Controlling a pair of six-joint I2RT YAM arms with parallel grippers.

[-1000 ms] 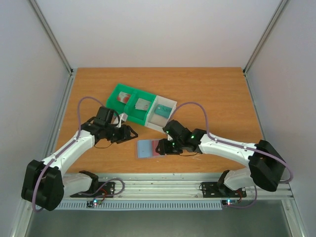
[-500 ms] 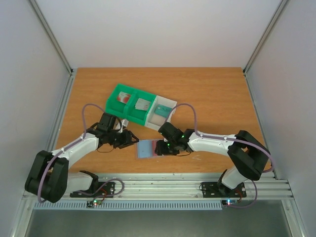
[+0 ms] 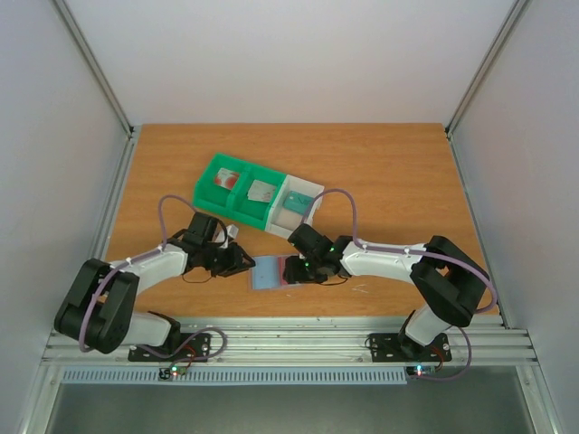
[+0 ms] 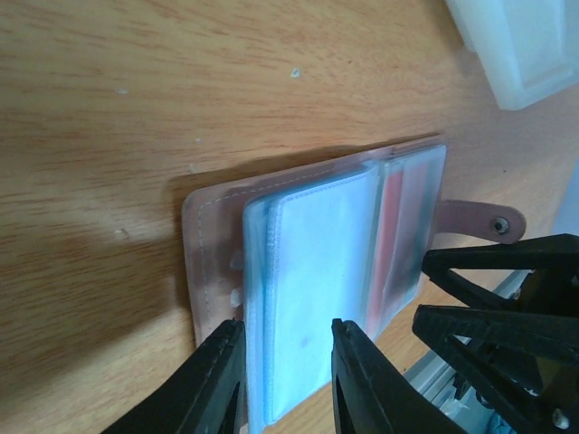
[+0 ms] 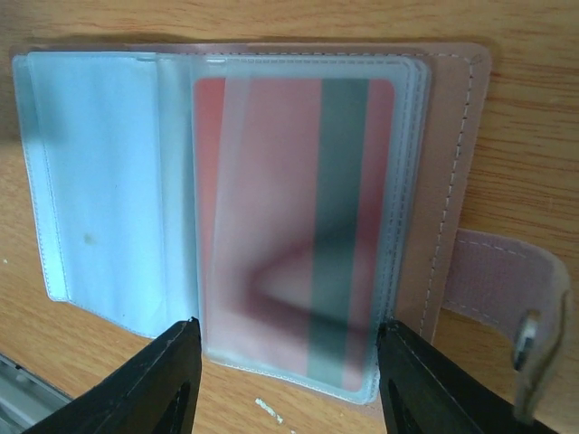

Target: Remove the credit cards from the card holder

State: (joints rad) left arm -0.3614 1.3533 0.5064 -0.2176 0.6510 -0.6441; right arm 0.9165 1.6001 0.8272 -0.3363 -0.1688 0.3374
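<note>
Pink-covered card holder (image 3: 274, 271) lies open on bench (image 3: 398, 172) near front edge. Left claw (image 4: 289, 333) partly open, straddling clear sleeve (image 4: 317, 289) edge. Right claw (image 5: 288, 333) wide open astride sleeved red credit card (image 5: 298, 217), nothing held.

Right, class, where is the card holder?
Top view: the card holder lies open at centre front, between the left gripper and right gripper, near the tray.

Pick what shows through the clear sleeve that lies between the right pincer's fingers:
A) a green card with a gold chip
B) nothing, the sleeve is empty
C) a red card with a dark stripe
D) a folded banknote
C: the right wrist view shows a red card with a dark stripe inside the frosted sleeve of the open card holder, framed by the right pincer.
</note>
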